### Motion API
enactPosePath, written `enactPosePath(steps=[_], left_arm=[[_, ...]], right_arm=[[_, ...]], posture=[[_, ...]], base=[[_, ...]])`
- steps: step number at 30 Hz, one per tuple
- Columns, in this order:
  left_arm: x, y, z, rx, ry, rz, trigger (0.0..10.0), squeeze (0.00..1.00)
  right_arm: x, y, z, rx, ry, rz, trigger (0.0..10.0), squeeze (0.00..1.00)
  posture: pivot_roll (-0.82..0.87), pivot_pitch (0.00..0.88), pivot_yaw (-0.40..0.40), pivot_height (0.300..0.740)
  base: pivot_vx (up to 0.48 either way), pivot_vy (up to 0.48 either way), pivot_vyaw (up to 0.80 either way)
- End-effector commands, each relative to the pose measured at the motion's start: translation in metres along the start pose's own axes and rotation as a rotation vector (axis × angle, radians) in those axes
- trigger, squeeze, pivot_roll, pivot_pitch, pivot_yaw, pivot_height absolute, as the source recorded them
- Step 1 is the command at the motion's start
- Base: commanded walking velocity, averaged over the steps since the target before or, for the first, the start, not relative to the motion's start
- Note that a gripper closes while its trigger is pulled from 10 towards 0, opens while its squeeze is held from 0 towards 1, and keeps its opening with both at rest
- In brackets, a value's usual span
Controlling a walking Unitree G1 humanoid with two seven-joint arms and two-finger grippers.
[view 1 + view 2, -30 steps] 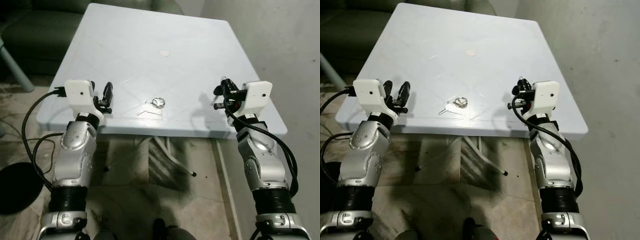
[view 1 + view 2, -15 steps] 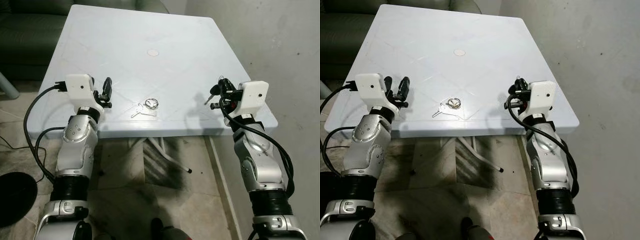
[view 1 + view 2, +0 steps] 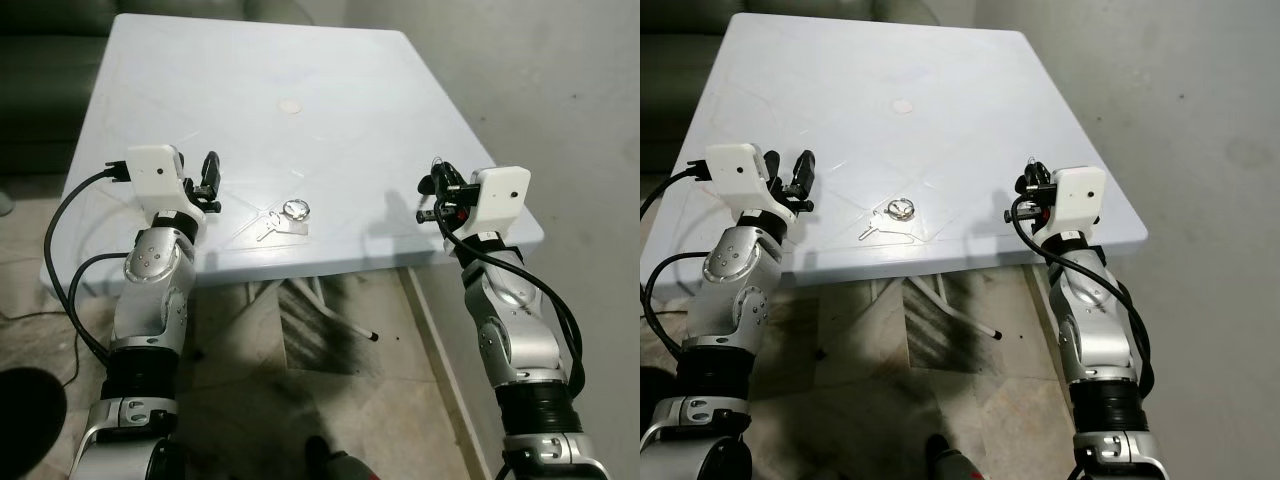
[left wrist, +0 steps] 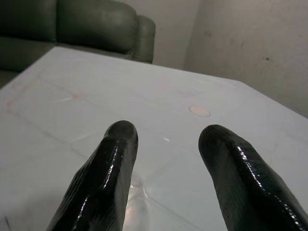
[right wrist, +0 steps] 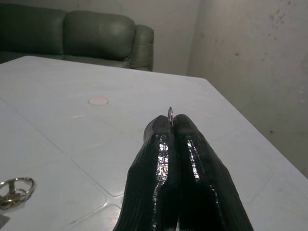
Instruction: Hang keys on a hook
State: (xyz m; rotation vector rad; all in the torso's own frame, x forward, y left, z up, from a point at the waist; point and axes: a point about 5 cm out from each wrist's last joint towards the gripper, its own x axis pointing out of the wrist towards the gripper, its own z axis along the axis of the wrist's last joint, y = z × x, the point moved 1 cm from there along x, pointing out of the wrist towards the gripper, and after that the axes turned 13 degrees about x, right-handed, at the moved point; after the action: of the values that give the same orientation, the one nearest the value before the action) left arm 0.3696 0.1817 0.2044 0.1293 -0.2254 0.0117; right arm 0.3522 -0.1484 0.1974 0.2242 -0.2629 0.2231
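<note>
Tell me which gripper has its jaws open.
The left gripper: a clear gap shows between its jaws above the table. The right gripper is shut, with a thin metal loop poking out between its tips.

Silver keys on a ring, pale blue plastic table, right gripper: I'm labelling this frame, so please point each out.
silver keys on a ring point(image 3: 285, 216), left eye view, on the ring.
pale blue plastic table point(image 3: 330, 90), left eye view, bare top.
right gripper point(image 5: 171, 120), right wrist view, between fingertips.

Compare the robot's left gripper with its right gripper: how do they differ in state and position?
The left gripper has fingers spread apart, holding nothing; the right gripper is pressed shut on a thin metal ring. The left sits nearer the keys. Both hover over the white table.
</note>
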Motion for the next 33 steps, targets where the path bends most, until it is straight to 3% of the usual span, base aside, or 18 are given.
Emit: enactPosePath(steps=[1, 19, 26, 33], left_arm=[[0.0001, -0.0039, -0.0012, -0.006, 0.006, -0.002, 10.0, 0.0], [0.0004, -0.0087, 0.0015, 0.019, -0.013, -0.043, 10.0, 0.0], [0.001, -0.0098, 0.0007, -0.026, -0.006, -0.05, 10.0, 0.0], [0.0018, -0.0113, 0.0004, -0.022, -0.004, -0.059, 10.0, 0.0]], right_arm=[[-0.002, -0.0052, 0.0025, -0.014, -0.002, -0.012, 10.0, 0.0], [-0.0057, -0.0118, 0.0031, -0.03, 0.005, -0.027, 10.0, 0.0], [-0.0058, -0.0109, 0.0026, -0.028, 0.004, -0.029, 10.0, 0.0], [-0.0059, -0.0103, 0.0017, -0.026, 0.006, -0.028, 10.0, 0.0]], posture=[[0.06, 0.132, -0.078, 0.74], [0.06, 0.143, -0.075, 0.74], [0.06, 0.136, -0.071, 0.74], [0.06, 0.131, -0.069, 0.74]], base=[[0.0, 0.0, -0.73], [0.0, 0.0, -0.73], [0.0, 0.0, -0.73], [0.0, 0.439, -0.73]])
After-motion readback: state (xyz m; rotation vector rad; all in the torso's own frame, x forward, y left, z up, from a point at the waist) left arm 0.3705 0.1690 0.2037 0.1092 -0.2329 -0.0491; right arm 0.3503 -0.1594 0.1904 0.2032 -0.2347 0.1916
